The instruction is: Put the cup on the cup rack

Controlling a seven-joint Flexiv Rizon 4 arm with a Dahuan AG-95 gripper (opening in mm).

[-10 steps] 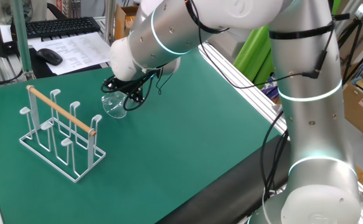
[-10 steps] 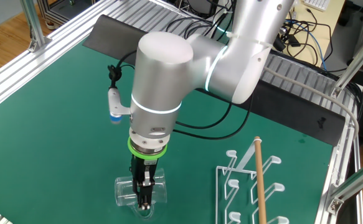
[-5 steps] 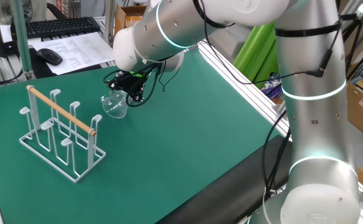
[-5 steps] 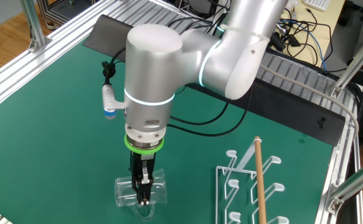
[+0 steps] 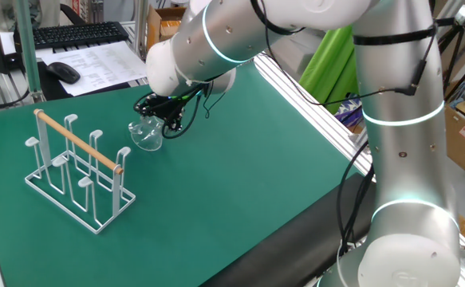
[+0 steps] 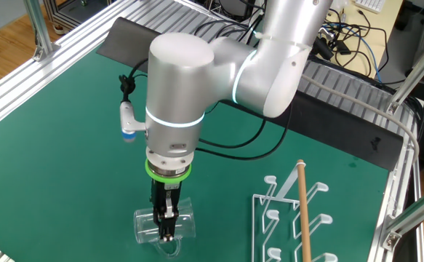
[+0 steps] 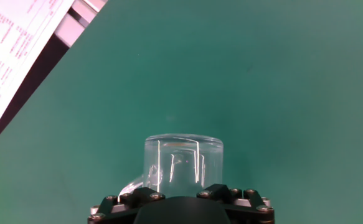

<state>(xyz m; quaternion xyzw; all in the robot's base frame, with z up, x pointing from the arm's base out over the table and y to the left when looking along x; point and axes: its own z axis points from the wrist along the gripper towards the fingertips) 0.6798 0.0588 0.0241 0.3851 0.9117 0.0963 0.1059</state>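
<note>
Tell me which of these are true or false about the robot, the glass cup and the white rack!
1. The cup lies on its side on the green mat. True.
2. The cup hangs on a peg of the cup rack. False: the pegs are bare and the cup lies apart from the rack.
3. The gripper is down at the cup. True.
4. The rack's top rod is blue metal. False: it is light wood.
5. A keyboard sits beyond the mat. True.

Printed sheet [image 7: 13,50], text too small.
</note>
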